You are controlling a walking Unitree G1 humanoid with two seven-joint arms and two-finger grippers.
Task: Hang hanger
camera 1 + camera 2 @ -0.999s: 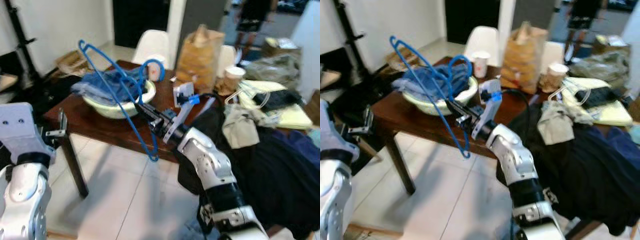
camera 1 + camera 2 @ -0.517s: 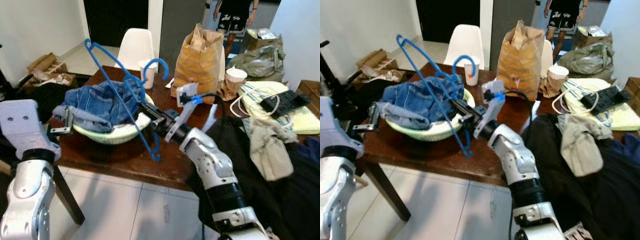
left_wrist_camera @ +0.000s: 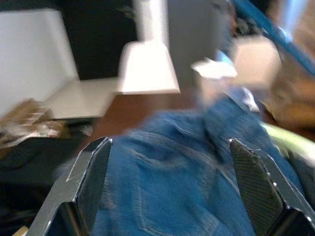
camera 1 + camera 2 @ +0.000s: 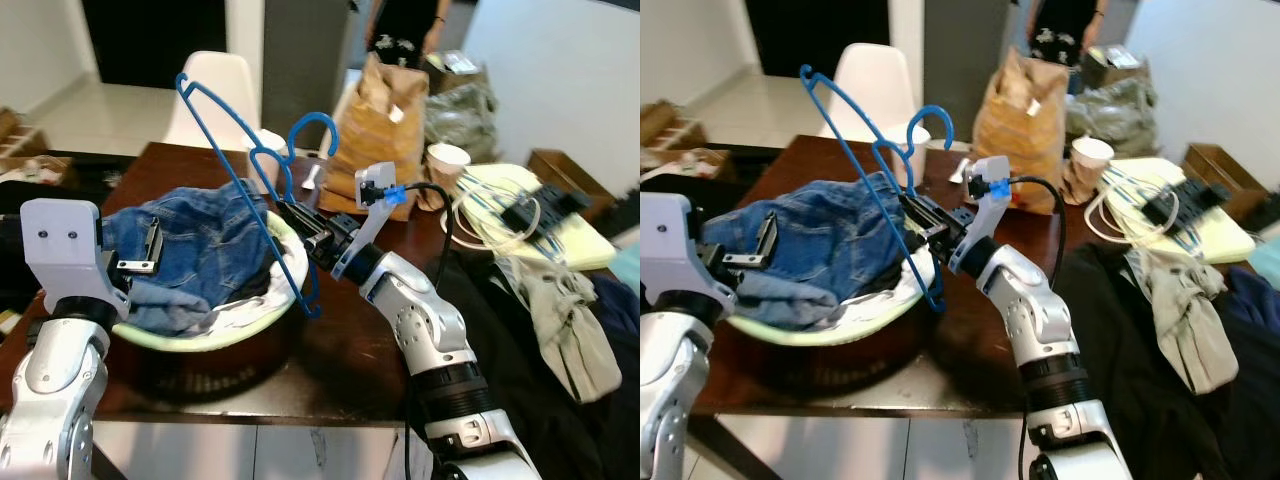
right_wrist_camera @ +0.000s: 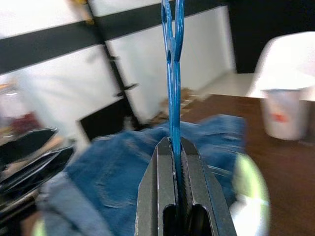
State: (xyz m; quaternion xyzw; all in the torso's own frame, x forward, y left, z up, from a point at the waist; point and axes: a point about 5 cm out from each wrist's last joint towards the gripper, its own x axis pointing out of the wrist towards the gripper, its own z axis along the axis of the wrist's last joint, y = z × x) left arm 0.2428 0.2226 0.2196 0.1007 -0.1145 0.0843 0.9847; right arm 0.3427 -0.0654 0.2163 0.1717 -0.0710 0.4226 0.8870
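The blue hanger [image 4: 262,175] is clamped tight between the fingers of the right gripper [image 4: 298,222], pinched on its shoulder just below the hook, so it's held up in the air over the pale green basin [image 4: 262,318] of denim clothes [image 4: 190,245] on the dark wooden table [image 4: 330,350], hook pointing up and to the right toward the brown paper bag. In the right wrist view the thin blue wire can be seen running straight up out of the closed fingers. The left gripper [image 3: 167,182] is spread wide and holding nothing, parked just above the denim. So the carrying step looks to be in hand, with the hanging itself not done yet. No rail or rod can be made out anywhere near, so a spot to hook it on probably has to be found first, then the hook lined up and lowered over it
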